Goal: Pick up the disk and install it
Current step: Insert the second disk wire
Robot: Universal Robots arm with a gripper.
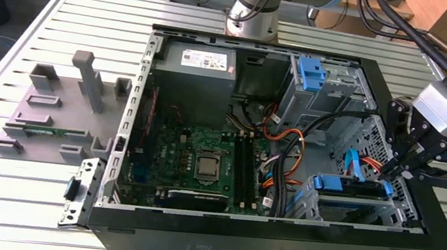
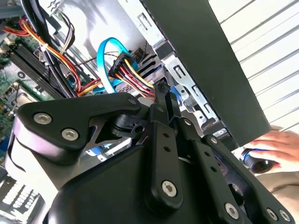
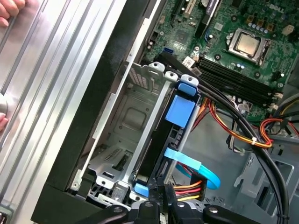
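The open computer case (image 1: 191, 249) is lying on its side on the slatted metal table (image 1: 43, 205), with the motherboard (image 1: 202, 161) facing up. The gripper (image 1: 399, 167) is hanging over the case's wall at the exterior view's right, angled down toward the drive cage (image 1: 350, 208).

The disk (image 1: 351, 187) is sitting on edge in that cage, blue side rails showing. In the first wrist view, the disk (image 3: 161, 144) is standing in its slot beside an empty bay (image 3: 131, 121), with a blue pull tab (image 3: 180, 111) at its upper end.

The fingers are drawn together to a narrow point; in the second wrist view the fingertips (image 2: 162, 89) are lying right at the bundle of power wires (image 2: 133, 74) and the light-blue data cable (image 2: 105, 60) near the disk's connector end. The tips are very close to the disk's edge; I cannot tell whether they are pinching it or merely touching.

A grey fixture (image 1: 58, 117) is standing on the table at the exterior view's left. A person's hand (image 2: 275, 144) is resting on the table beyond the case wall in the second wrist view.
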